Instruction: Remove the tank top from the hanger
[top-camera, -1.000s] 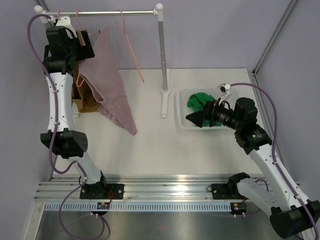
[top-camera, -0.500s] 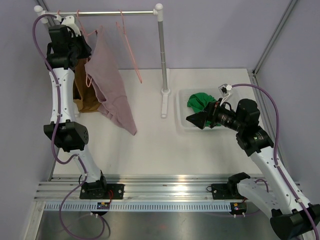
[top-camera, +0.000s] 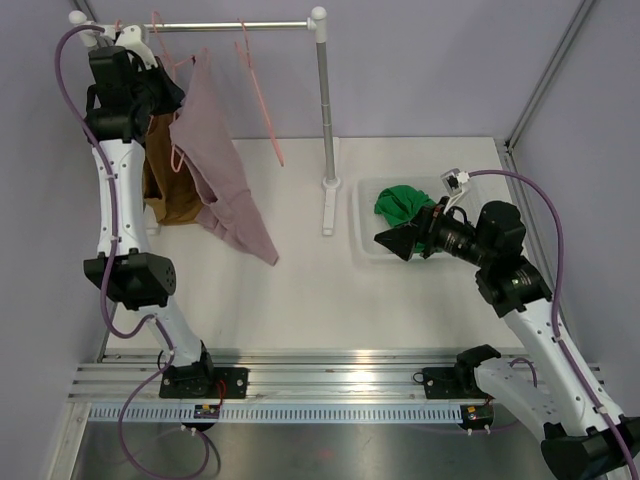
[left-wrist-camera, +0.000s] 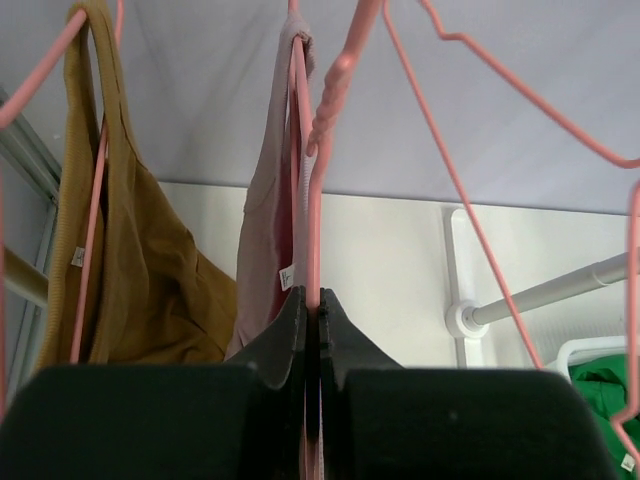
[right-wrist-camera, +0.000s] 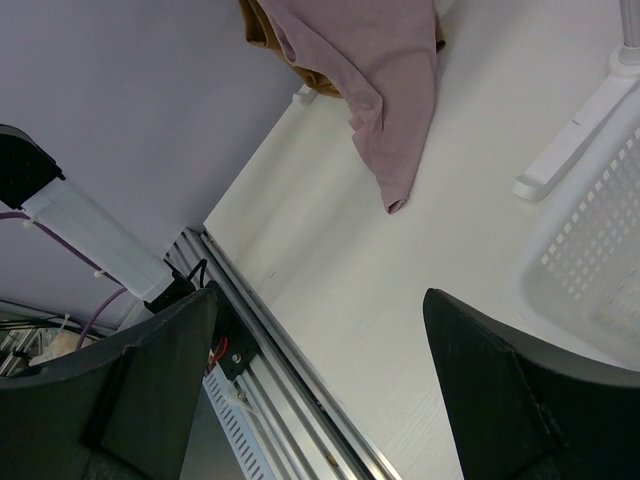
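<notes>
Left end effector (left-wrist-camera: 311, 318) clenched on pink hanger (left-wrist-camera: 318, 180), tank top (top-camera: 215, 170) hanging alongside; right end effector (right-wrist-camera: 318, 300) released.

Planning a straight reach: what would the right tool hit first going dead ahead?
The right tool, open, looks aimed at bare table, short of the mauve tank top's hem; rack foot sits off-line. Depth unclear.

- The left gripper (top-camera: 168, 92) is reaching up just under the rail (top-camera: 240, 25), at the hanger (top-camera: 178, 158) carrying the pink tank top (top-camera: 220, 170).
- The tank top is hanging askew, partly covering a brown garment (top-camera: 165, 195), with its hem low over the table (top-camera: 300, 300).
- An empty hanger (top-camera: 262, 95) is dangling beside it.
- The right gripper (top-camera: 395, 240) is hovering at the basket (top-camera: 362, 250), near a green cloth (top-camera: 400, 203) lying inside.
</notes>
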